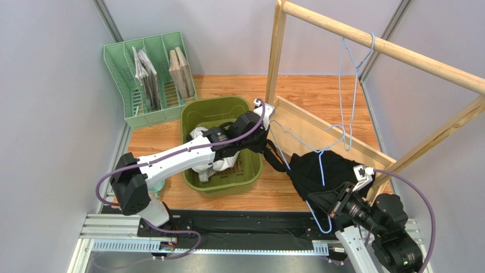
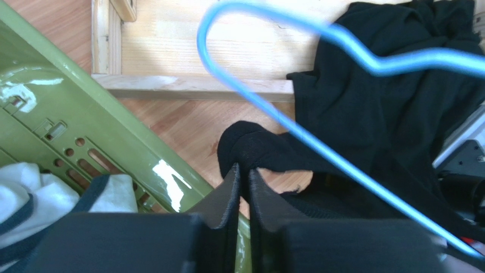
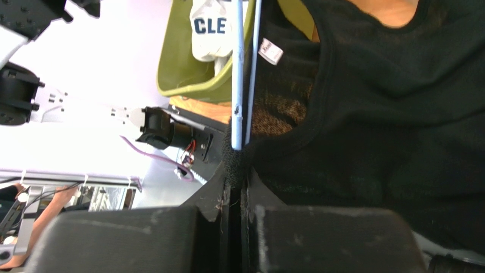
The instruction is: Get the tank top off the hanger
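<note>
Tank top (image 1: pixel 341 168): black, bunched up at 4 o'clock on the table (image 1: pixel 239 88) — partly on the blue hanger (image 2: pixel 421 60).
Left gripper (image 2: pixel 243 170): pinched tight on a tank top strap, at its 9 o'clock.
Right gripper (image 3: pixel 239 179): squeezed on the hanger wire, black cloth bunched there too.
Green bin (image 1: pixel 216 108): at 9 o'clock of the tank top — white clothes (image 1: pixel 199 136) inside.

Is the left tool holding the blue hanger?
No, the left tool is shut on a strap of the black tank top; the blue hanger runs past it.

Top view looks down from high behind; both wrist views, close up, share the tank top (image 2: pixel 387 114).
</note>
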Available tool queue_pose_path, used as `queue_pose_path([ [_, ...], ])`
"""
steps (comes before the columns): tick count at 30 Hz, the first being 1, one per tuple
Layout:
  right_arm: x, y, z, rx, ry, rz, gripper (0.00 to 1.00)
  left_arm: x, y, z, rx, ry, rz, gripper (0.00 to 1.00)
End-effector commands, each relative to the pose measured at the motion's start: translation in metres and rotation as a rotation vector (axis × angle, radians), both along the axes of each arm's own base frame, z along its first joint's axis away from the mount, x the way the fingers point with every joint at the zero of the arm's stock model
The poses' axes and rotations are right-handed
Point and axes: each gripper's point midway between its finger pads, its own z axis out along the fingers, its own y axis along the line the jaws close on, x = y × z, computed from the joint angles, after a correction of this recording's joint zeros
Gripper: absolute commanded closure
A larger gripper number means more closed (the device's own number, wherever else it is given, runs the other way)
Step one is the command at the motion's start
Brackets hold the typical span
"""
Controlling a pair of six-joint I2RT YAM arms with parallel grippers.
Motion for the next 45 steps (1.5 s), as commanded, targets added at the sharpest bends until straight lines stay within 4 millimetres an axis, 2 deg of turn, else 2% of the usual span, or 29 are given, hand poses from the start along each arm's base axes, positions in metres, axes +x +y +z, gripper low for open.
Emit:
queue_pose_path([
  [1,0.024,0.002,0.035,0.012,-0.160,-0.025,1.00,-0.014,0.012,0.037,-0.089,-0.054,-0.056,0.77],
  [2,0.026,0.001,0.037,0.008,-0.167,-0.027,1.00,-0.019,0.013,0.042,-0.110,-0.063,-0.073,0.65],
  [3,0.028,0.002,0.037,-0.005,-0.162,-0.023,1.00,-0.025,0.018,0.059,-0.157,-0.089,-0.088,0.59],
  [5,0.030,0.001,0.038,-0.016,-0.165,-0.026,1.00,-0.041,0.015,0.070,-0.231,-0.084,-0.152,0.47],
  [6,0.032,0.001,0.039,-0.020,-0.168,-0.028,1.00,-0.048,0.015,0.089,-0.293,-0.107,-0.182,0.44],
  [11,0.039,0.003,0.039,-0.035,-0.169,-0.023,1.00,-0.114,-0.018,0.137,-0.479,-0.068,-0.480,0.33],
  [13,0.042,0.005,0.036,-0.039,-0.165,-0.017,1.00,-0.123,-0.030,0.154,-0.504,-0.096,-0.499,0.31],
  [14,0.043,0.005,0.035,-0.040,-0.160,-0.015,1.00,-0.131,-0.041,0.153,-0.503,-0.088,-0.510,0.31],
  [15,0.044,0.006,0.032,-0.041,-0.151,-0.014,1.00,-0.126,-0.046,0.163,-0.515,-0.115,-0.482,0.31],
  [16,0.045,0.006,0.031,-0.042,-0.149,-0.014,1.00,-0.126,-0.052,0.164,-0.511,-0.117,-0.474,0.31],
  [17,0.046,0.007,0.030,-0.039,-0.146,-0.015,1.00,-0.125,-0.062,0.153,-0.482,-0.100,-0.472,0.31],
  [18,0.046,0.007,0.028,-0.038,-0.138,-0.014,1.00,-0.121,-0.068,0.162,-0.490,-0.103,-0.455,0.31],
  [19,0.047,0.007,0.027,-0.036,-0.136,-0.016,1.00,-0.119,-0.072,0.161,-0.482,-0.093,-0.451,0.31],
  [20,0.046,0.007,0.027,-0.034,-0.134,-0.015,1.00,-0.118,-0.081,0.151,-0.459,-0.071,-0.453,0.31],
  [21,0.046,0.007,0.026,-0.034,-0.133,-0.017,1.00,-0.117,-0.085,0.158,-0.477,-0.067,-0.451,0.31],
  [25,0.046,0.007,0.024,-0.038,-0.128,-0.018,1.00,-0.118,-0.105,0.158,-0.518,-0.044,-0.462,0.30],
  [29,0.048,0.008,0.019,-0.041,-0.120,-0.015,1.00,-0.113,-0.124,0.150,-0.502,-0.028,-0.464,0.30],
  [36,0.048,0.009,0.015,-0.038,-0.113,-0.009,1.00,-0.105,-0.141,0.139,-0.461,-0.022,-0.465,0.31],
  [37,0.049,0.009,0.015,-0.039,-0.116,-0.008,1.00,-0.104,-0.144,0.130,-0.443,-0.008,-0.457,0.31],
  [39,0.048,0.009,0.016,-0.041,-0.116,-0.006,1.00,-0.099,-0.147,0.129,-0.432,-0.011,-0.441,0.33],
  [40,0.048,0.009,0.016,-0.043,-0.120,-0.007,1.00,-0.097,-0.148,0.118,-0.400,0.006,-0.430,0.33],
  [45,0.048,0.008,0.017,-0.046,-0.118,-0.009,1.00,-0.087,-0.152,0.110,-0.349,0.002,-0.392,0.38],
])
